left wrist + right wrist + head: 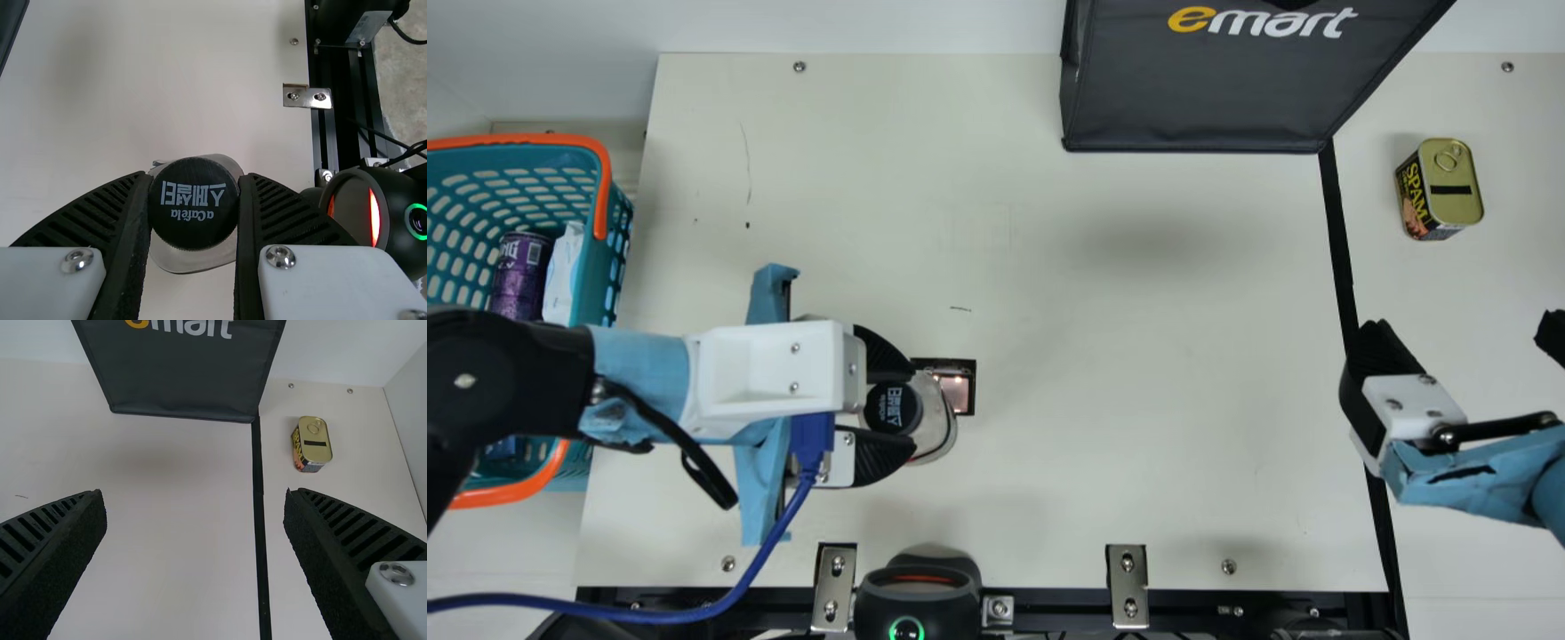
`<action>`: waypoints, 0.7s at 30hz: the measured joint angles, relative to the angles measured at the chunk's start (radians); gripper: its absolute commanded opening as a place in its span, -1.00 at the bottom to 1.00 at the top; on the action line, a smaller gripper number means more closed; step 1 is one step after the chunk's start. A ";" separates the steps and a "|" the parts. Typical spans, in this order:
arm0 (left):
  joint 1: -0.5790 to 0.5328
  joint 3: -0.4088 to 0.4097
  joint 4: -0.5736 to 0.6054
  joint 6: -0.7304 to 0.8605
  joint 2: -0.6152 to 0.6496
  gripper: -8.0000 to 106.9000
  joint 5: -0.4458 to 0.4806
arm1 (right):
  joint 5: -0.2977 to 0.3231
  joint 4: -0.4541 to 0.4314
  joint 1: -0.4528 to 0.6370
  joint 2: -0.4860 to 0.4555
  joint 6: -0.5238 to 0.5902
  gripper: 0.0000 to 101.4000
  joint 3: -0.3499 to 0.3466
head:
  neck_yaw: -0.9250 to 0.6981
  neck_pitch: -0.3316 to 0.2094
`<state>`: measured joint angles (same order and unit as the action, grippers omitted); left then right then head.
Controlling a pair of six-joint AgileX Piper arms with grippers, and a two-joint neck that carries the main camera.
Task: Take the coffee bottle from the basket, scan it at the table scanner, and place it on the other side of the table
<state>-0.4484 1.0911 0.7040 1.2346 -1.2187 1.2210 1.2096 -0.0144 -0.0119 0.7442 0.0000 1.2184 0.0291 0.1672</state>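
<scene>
The left hand (912,408) squeezes the coffee bottle (937,422) by its round black lid (893,408), toward the counter's (1138,373) front left corner, and the right hand (1464,329), toward the right edge, is wide apart.

I see basket (603,191) at the bench's (1138,356) left, can (519,280) and packet (560,280) side by side in it. Bag (1192,98) at far edge, right of centre. Tape strip (1343,258) runs from bag toward near edge, tin (1458,191) right of strip. Scanner (951,609) at near edge, left of centre; bottle (892,409) beyond it.
</scene>
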 measured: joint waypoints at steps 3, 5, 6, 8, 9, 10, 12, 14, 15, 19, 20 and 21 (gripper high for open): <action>0.020 0.016 -0.004 -0.016 -0.004 -1.00 0.000 | 0.000 0.000 0.000 0.000 0.000 0.87 0.000 | 0.000 0.002; 0.035 0.026 -0.008 -0.031 -0.010 -1.00 0.000 | 0.000 0.000 0.000 0.000 0.000 0.87 0.000 | 0.002 0.000; 0.043 0.036 -0.008 -0.041 -0.015 -1.00 0.000 | 0.000 0.000 0.000 0.000 0.000 0.87 0.000 | 0.000 0.002; 0.059 0.050 -0.012 -0.064 -0.019 -1.00 0.000 | 0.000 0.000 0.000 0.000 0.000 0.87 0.000 | 0.002 0.000; 0.061 0.058 -0.017 -0.077 -0.020 -1.00 -0.002 | 0.000 0.000 0.000 0.000 0.000 0.87 0.000 | 0.000 0.002; 0.061 0.063 -0.019 -0.092 -0.024 -1.00 -0.007 | 0.000 0.000 0.000 0.000 0.000 0.87 0.000 | 0.000 0.000; 0.046 0.064 -0.029 -0.123 -0.035 -1.00 -0.034 | 0.000 0.000 0.000 0.000 0.000 0.87 0.000 | 0.000 0.002; 0.026 0.064 -0.039 -0.159 -0.048 -1.00 -0.070 | 0.000 0.000 0.000 0.000 0.000 0.87 0.000 | 0.000 0.002; 0.013 0.064 -0.044 -0.182 -0.054 -1.00 -0.092 | 0.000 0.000 0.000 0.000 0.000 0.87 0.000 | 0.000 0.000; -0.043 0.064 -0.078 -0.283 -0.086 -1.00 -0.180 | 0.000 0.000 0.000 0.000 0.000 0.87 0.000 | 0.000 0.000; -0.058 0.067 -0.086 -0.304 -0.093 -1.00 -0.198 | 0.000 0.000 0.000 0.000 0.000 0.87 0.000 | 0.002 0.002; -0.076 0.071 -0.095 -0.333 -0.102 -1.00 -0.222 | 0.000 0.000 0.000 0.000 0.000 0.87 0.000 | 0.000 0.002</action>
<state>-0.5240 1.1616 0.6086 0.9017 -1.3207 0.9987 1.2096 -0.0144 -0.0119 0.7442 0.0000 1.2184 0.0291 0.1687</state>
